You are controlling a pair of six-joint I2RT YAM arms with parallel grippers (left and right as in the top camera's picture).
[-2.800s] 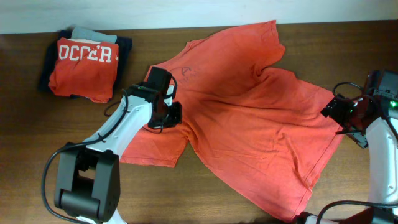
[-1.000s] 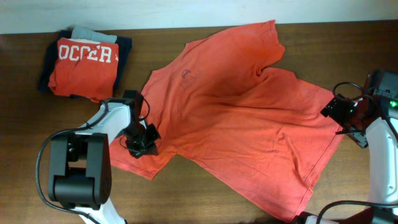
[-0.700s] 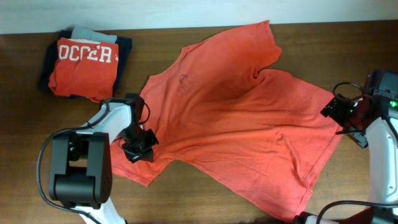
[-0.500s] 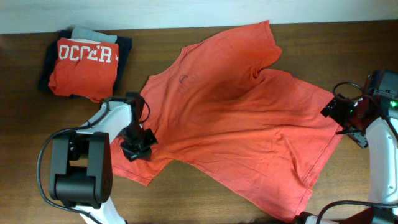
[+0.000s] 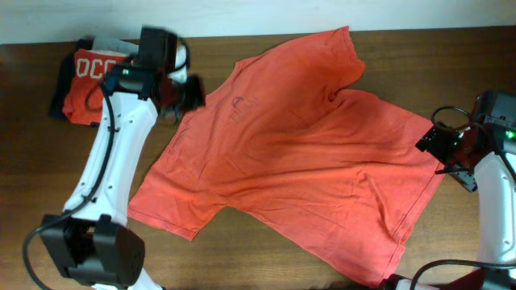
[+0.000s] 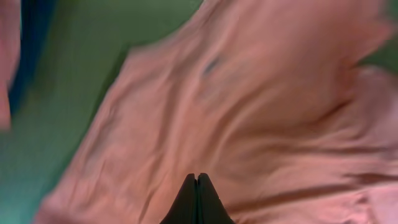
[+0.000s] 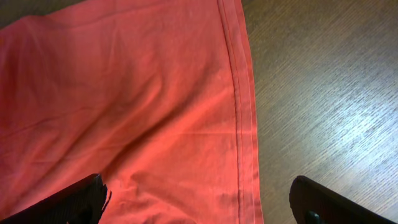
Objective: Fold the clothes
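Observation:
The coral-red T-shirt [image 5: 306, 153] lies spread across the table, its small dark chest logo [image 5: 239, 101] facing up. My left gripper [image 5: 192, 93] hangs by the shirt's back-left edge. In the blurred left wrist view its fingertips [image 6: 196, 182] are pressed together with nothing between them, above the shirt [image 6: 261, 112]. My right gripper [image 5: 439, 153] stands at the shirt's right edge. In the right wrist view it [image 7: 199, 205] is wide open, straddling the stitched hem [image 7: 241, 106] without holding it.
A folded pile [image 5: 109, 80] sits at the back left: a red shirt with white letters on dark and grey garments. The left arm's wrist [image 5: 157, 50] partly covers it. Bare wood table [image 7: 323, 93] shows right of the hem.
My left arm has risen from the shirt's front-left sleeve and swung to the back left. The sleeve now lies spread flat. The right arm has not moved.

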